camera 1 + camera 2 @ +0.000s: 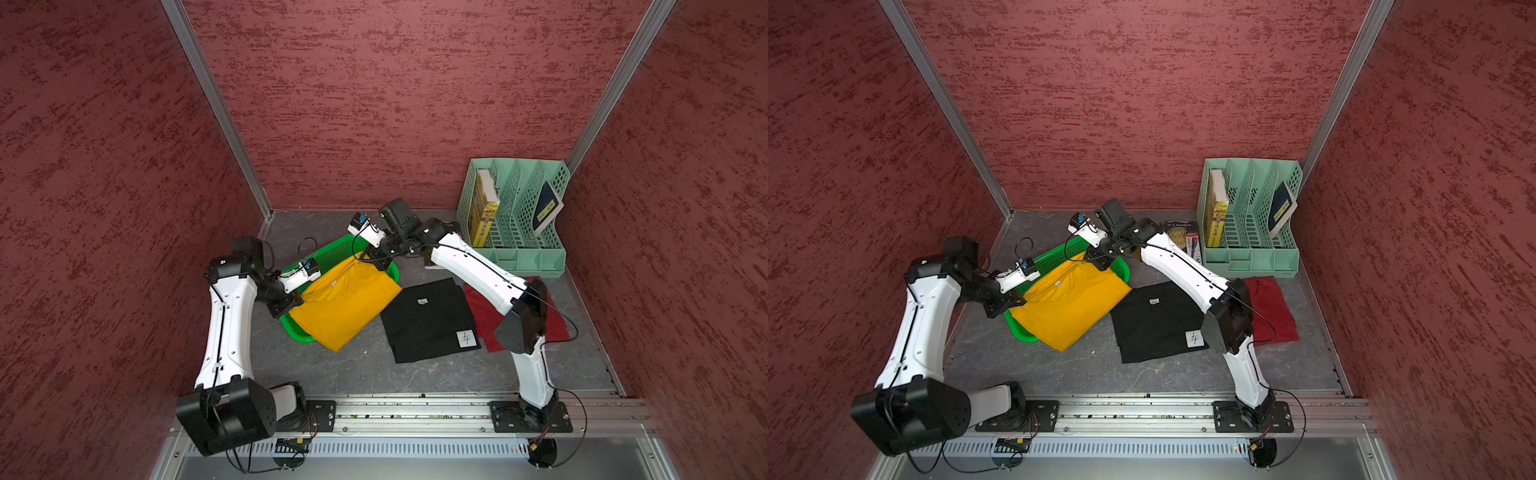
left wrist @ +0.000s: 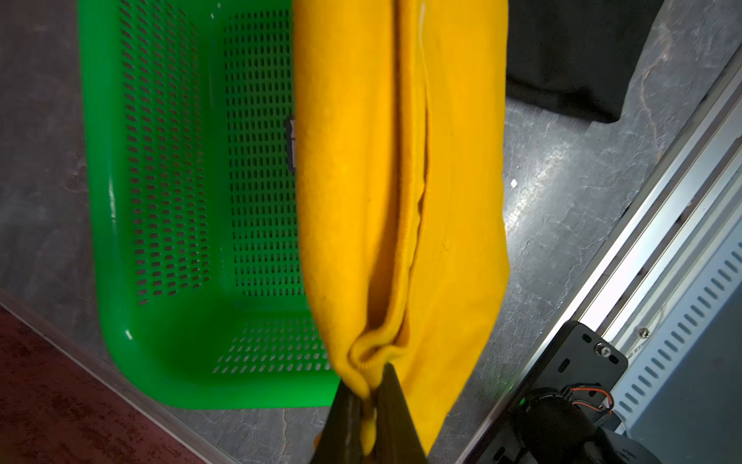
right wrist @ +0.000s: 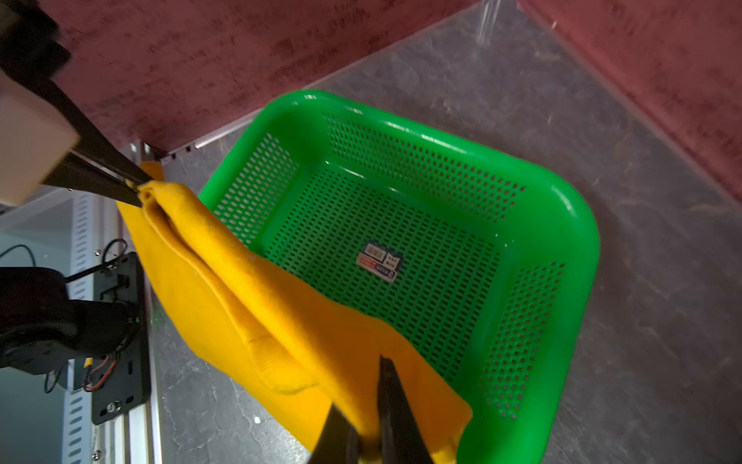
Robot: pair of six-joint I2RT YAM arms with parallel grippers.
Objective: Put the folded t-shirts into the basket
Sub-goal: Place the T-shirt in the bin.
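Left pincer: clenched on a bunched corner of the yellow t-shirt, cloth squeezed between its jaws
Right pincer: clenched on the other corner of the same edge, stretched between the two
Yellow t-shirt: hangs below both pincers; most of it is over the basket, with part drooping outside the near long rim
Basket: beneath and just to one side of the two pincers, floor bare but for a small sticker
Black t-shirt: flat on the table beyond the hanging cloth, ungripped
Dark red t-shirt: flat further out, well apart from either pincer
Step in hand: likely carrying the yellow one over the rim
Doing it well: shift both pincers together toward the far long wall, edge taut and level, high enough that the drooping fold clears the rim; lower until cloth rests on the floor, then let go with both at once
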